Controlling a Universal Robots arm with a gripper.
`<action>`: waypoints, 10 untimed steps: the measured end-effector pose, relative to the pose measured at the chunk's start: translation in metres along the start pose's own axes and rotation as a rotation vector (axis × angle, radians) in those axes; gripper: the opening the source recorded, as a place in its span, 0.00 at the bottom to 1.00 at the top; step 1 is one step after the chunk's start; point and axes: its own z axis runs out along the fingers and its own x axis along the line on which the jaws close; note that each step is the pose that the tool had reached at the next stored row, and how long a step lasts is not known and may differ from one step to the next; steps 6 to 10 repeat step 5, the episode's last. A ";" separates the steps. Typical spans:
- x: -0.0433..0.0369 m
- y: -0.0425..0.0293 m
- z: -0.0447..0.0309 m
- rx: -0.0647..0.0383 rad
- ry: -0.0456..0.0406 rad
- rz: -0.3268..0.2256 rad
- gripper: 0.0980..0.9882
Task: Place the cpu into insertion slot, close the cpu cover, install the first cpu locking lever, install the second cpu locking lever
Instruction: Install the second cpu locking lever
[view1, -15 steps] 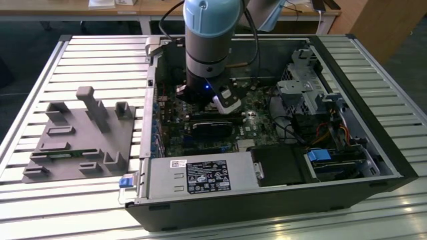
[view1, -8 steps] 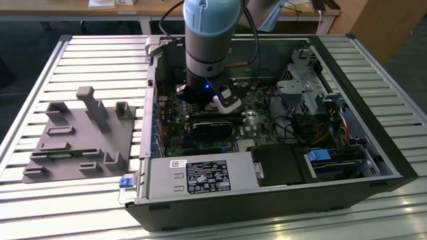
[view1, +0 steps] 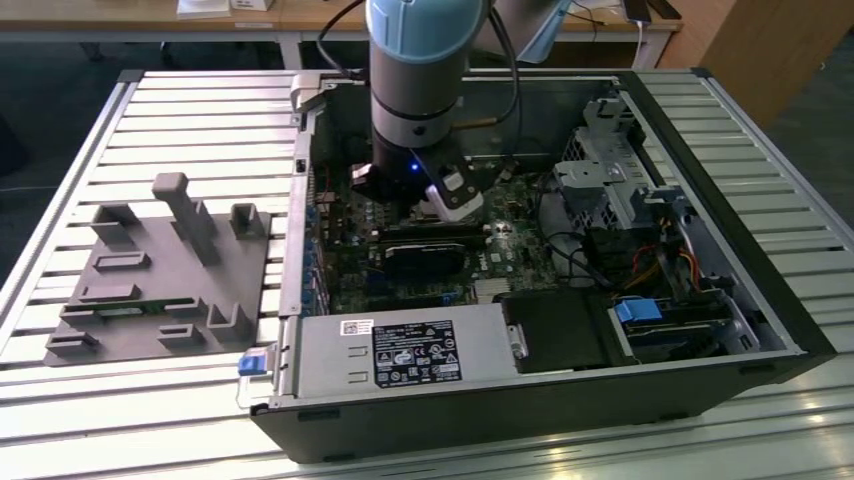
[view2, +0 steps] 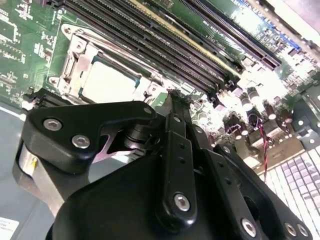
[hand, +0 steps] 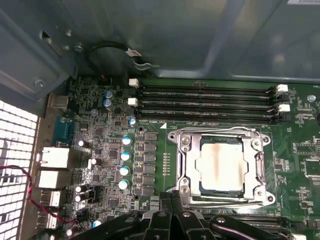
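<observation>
Silver cpu (hand: 221, 167) already sat in the insertion slot (hand: 186, 170) at lower right of the first wrist view, cpu cover (hand: 260, 162) down around it; my hand (hand: 170, 200), narrowed and empty, hovered beside it, so I judged the levers needed hooking.

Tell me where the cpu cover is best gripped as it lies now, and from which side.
Probably its outer rim on the side facing the end effector, approached from above. The cpu cover lies flat around the cpu, a thin frame offering only edges to pinch, and the memory slots crowd the opposite side.
</observation>
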 end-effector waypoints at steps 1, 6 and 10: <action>0.0000 0.0004 -0.0017 0.000 -0.0001 0.000 0.01; 0.0000 0.0011 -0.0043 0.000 -0.0002 0.000 0.01; 0.0000 0.0011 -0.0043 0.000 -0.0002 0.000 0.01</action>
